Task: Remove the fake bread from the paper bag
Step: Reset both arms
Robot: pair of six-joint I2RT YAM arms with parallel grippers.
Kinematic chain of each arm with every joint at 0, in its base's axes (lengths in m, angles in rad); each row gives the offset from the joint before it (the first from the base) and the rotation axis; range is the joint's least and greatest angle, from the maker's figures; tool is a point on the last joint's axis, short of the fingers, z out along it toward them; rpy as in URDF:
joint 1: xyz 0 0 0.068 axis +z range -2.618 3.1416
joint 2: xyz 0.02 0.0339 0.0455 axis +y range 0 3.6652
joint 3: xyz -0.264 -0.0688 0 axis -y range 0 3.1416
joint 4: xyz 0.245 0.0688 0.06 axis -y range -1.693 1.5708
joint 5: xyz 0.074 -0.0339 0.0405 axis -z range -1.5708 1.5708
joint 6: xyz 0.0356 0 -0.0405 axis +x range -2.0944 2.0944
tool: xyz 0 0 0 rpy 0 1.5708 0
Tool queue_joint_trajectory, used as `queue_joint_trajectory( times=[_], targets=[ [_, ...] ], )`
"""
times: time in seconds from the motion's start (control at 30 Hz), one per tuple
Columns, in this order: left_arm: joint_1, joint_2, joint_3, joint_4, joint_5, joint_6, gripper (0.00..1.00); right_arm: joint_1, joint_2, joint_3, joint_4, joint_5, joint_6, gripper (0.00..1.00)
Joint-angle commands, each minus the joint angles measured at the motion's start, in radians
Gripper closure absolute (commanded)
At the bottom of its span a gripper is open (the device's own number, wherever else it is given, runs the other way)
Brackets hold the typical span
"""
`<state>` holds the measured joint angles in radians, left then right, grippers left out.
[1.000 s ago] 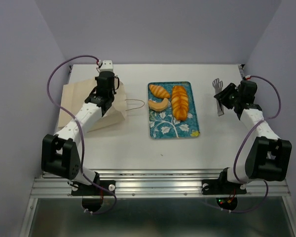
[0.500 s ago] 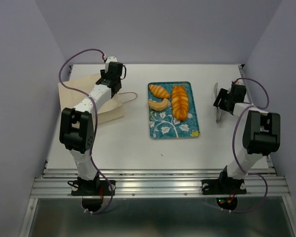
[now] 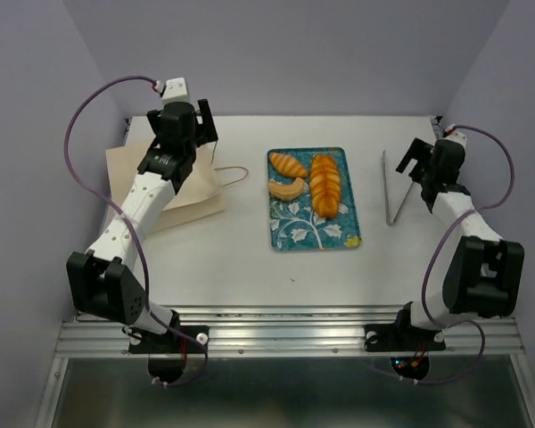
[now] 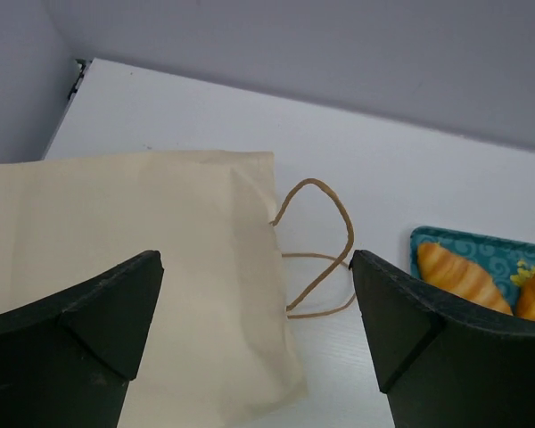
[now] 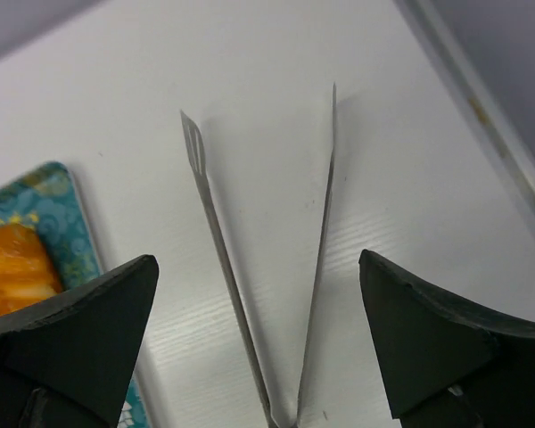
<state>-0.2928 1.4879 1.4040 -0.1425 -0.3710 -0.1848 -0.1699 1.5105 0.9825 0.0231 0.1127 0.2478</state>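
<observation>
The fake bread lies on a teal floral tray in the middle of the table: a long ridged loaf, a small roll and a crescent. The paper bag lies flat at the far left, its string handles pointing at the tray. My left gripper hangs open above the bag's far edge, and in the left wrist view the bag lies below its empty gripper. My right gripper is open at the far right.
Metal tongs lie spread on the table right of the tray. In the right wrist view the tongs rest below the open gripper, untouched. The table's right edge runs close by.
Both grippers have opened. The left one let go of the bag and rose toward the back. The right one released the tongs, which now lie spread on the table.
</observation>
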Motion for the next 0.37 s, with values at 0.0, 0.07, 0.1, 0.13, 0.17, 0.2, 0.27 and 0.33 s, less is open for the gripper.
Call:
queue_joint_trajectory(
  times=[0.0,0.07,0.1,0.13,0.17,0.2,0.27,0.33],
  targets=[
    [0.001,-0.158,-0.082,0.116,0.027,-0.010,0.01,-0.005,-0.175,0.001,0.025,0.108,0.062,0.00],
    [0.001,-0.253,-0.172,0.202,0.035,-0.016,0.01,-0.005,-0.228,-0.010,0.023,0.139,0.087,0.00],
    [0.001,-0.286,-0.198,0.222,0.040,-0.018,0.01,-0.005,-0.254,-0.015,0.024,0.165,0.105,0.00],
    [0.001,-0.314,-0.224,0.240,0.037,-0.022,0.01,-0.005,-0.297,-0.018,0.023,0.180,0.114,0.00],
    [0.001,-0.363,-0.265,0.253,0.031,-0.036,0.01,-0.005,-0.317,-0.025,0.024,0.195,0.126,0.00],
    [0.001,-0.385,-0.279,0.265,0.021,-0.041,0.01,-0.005,-0.335,-0.030,0.028,0.211,0.134,0.00],
    [0.003,-0.423,-0.304,0.258,-0.005,-0.051,0.01,-0.005,-0.384,-0.057,0.061,0.215,0.127,0.00],
    [0.001,-0.439,-0.313,0.256,-0.011,-0.054,0.01,-0.005,-0.409,-0.074,0.083,0.225,0.131,0.00]
  ],
)
